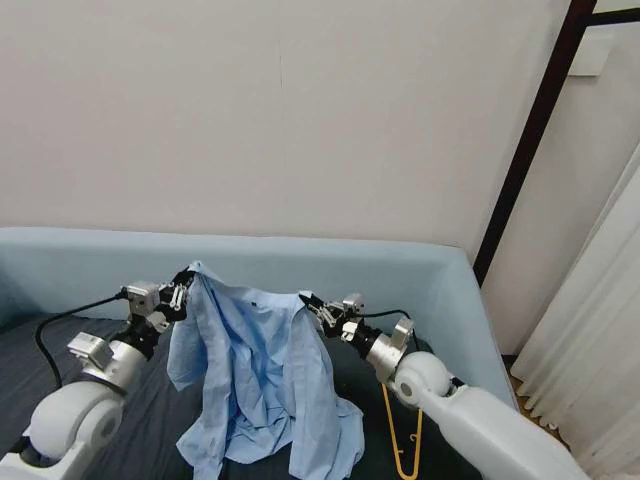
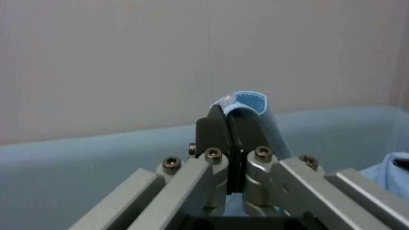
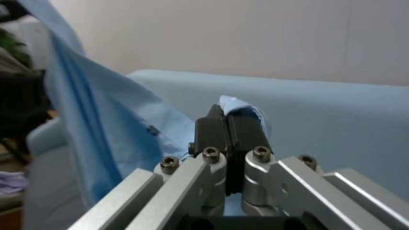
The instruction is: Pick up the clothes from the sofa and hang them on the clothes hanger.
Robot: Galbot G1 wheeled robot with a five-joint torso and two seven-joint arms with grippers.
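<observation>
A light blue shirt (image 1: 262,385) hangs spread between my two grippers above the dark seat of the sofa. My left gripper (image 1: 186,283) is shut on one shoulder of the shirt (image 2: 246,103), its black pads (image 2: 214,132) pressed together. My right gripper (image 1: 312,306) is shut on the other shoulder of the shirt (image 3: 115,120), with a fold of cloth sticking out past its pads (image 3: 214,132). The shirt's lower part rests bunched on the seat. A yellow clothes hanger (image 1: 405,440) lies on the seat under my right arm.
The pale blue sofa backrest (image 1: 90,255) runs across behind the shirt, with its right armrest (image 1: 470,320) beside my right arm. A plain wall rises behind. A dark vertical pole (image 1: 530,130) and white curtains (image 1: 600,340) stand at the right.
</observation>
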